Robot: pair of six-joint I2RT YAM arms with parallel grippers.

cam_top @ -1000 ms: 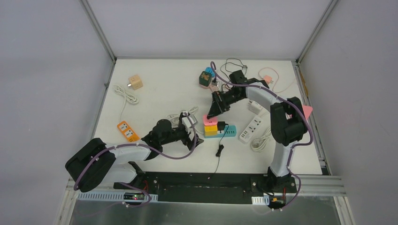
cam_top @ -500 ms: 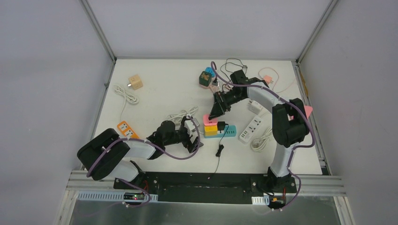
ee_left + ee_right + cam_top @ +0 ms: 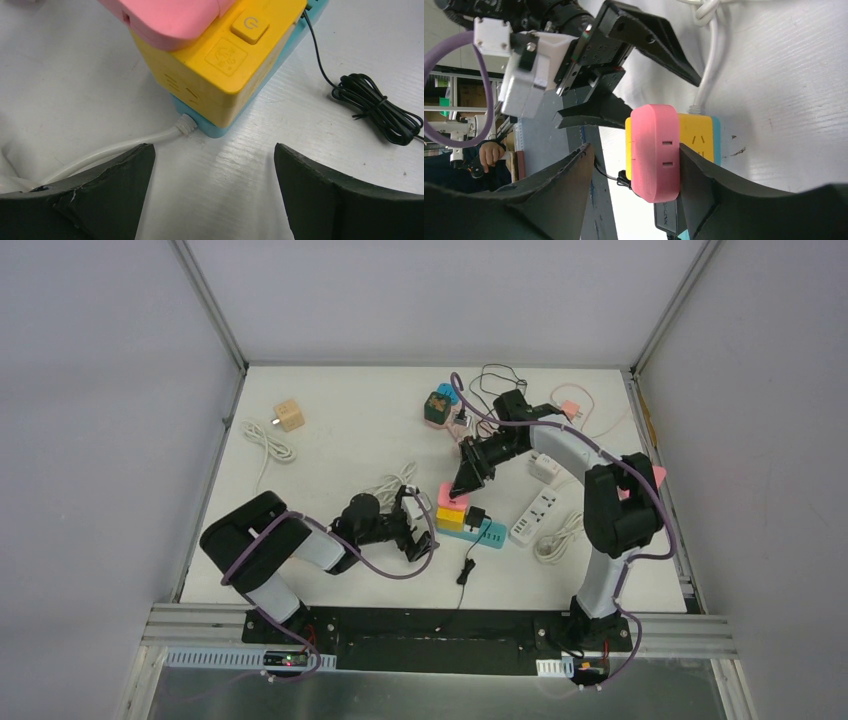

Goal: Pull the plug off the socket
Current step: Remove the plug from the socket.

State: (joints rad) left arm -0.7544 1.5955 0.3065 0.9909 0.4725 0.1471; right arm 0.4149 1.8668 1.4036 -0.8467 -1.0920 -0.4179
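Over the last second the right hand has stayed at the pink plug and its jaws have narrowed around it. In the right wrist view one finger lies against the plug's side while the other stands a little off, so the hand is half closed and not yet clamped on anything. The plug sits pushed into the yellow socket, which rides on one end of the teal strip. The left hand has come down beside that end. It is wide open and holds nothing, its fingers spread either side of the spot where the white cable leaves the strip, without touching. The strip itself has turned a little on the surface

That reads as the grasp step almost done: one hand set to pull, the other placed to brace, though the base is not held down yet, so a pull now would probably lift the whole stack

The stack lies mid-surface, well clear of every edge, with open air above for a straight pull. It is tighter sideways, where a black plug sits just beside the pink one and the left hand is close on the left
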